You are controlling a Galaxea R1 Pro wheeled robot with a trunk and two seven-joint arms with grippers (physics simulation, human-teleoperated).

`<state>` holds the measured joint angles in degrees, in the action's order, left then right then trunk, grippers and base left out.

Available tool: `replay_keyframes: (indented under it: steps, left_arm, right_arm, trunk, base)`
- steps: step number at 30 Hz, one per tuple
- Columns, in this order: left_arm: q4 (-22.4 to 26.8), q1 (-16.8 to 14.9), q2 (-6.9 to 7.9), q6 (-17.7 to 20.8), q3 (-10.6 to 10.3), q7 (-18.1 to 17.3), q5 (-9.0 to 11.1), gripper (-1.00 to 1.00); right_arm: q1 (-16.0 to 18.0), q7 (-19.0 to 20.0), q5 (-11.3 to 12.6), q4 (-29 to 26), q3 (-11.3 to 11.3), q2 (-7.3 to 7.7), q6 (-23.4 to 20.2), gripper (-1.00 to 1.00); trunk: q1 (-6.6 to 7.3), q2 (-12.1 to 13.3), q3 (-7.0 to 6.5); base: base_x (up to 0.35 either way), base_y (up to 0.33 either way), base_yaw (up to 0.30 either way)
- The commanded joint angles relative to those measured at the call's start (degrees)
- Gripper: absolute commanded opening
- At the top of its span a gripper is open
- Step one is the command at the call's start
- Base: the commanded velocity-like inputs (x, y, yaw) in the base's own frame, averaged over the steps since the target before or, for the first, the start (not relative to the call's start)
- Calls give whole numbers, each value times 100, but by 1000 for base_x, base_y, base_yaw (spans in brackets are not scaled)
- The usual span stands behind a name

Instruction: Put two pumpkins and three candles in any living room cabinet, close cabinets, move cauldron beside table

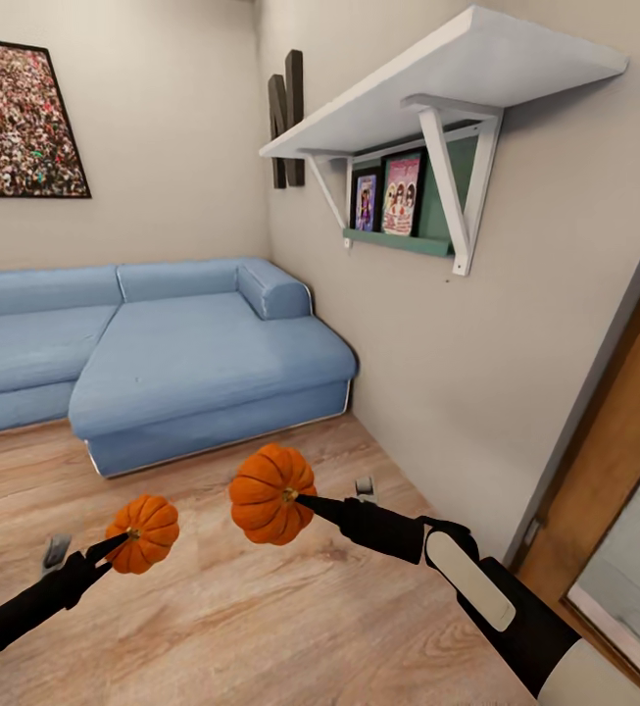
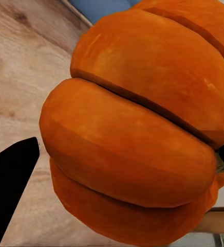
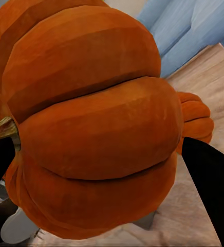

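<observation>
Both hands carry a bright-orange ribbed pumpkin above the wooden floor. My left gripper (image 1: 123, 537) is shut on the smaller-looking pumpkin (image 1: 145, 532) at its stem end. My right gripper (image 1: 295, 497) is shut on the other pumpkin (image 1: 269, 493), also by the stem. In the left wrist view its pumpkin (image 2: 137, 128) sits between the black fingers (image 2: 9, 185). The right wrist view has the held pumpkin (image 3: 91, 123) up close between the dark fingers (image 3: 209, 185), and the left hand's pumpkin (image 3: 197, 117) behind it. The candles, cabinet, cauldron and table are out of view.
A blue corner sofa (image 1: 163, 353) stands ahead along the back wall. On the right wall hangs a white shelf (image 1: 437, 88) with books, above head height. A wooden door (image 1: 623, 471) is at the far right. Bare wood floor (image 1: 241, 628) lies between me and the sofa.
</observation>
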<state>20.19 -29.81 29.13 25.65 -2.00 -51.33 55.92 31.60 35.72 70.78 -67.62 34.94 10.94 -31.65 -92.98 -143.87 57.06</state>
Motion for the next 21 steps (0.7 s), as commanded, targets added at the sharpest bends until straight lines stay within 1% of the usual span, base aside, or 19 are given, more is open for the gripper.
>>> replay_keyframes:
  steps: [1, 7, 21]
  left_arm:
    - [2, -8, 0, 46, -2, 15, 64, -100]
    - [-4, -8, 5, 46, -2, 11, 69, -100]
    - [-7, -8, -24, 46, -4, 14, 60, -100]
  right_arm:
    - [4, -4, 93, -2, 4, 5, -41, -100]
    - [4, -8, 93, -3, 4, 5, -43, -100]
    - [4, -12, 93, 6, 4, 1, -37, -100]
  trunk:
    - [4, -3, 0]
    - [4, -3, -25]
    - [4, -3, -85]
  base:
    - [-262, -191, 266]
    - [-294, -142, 266]
    - [-322, -91, 266]
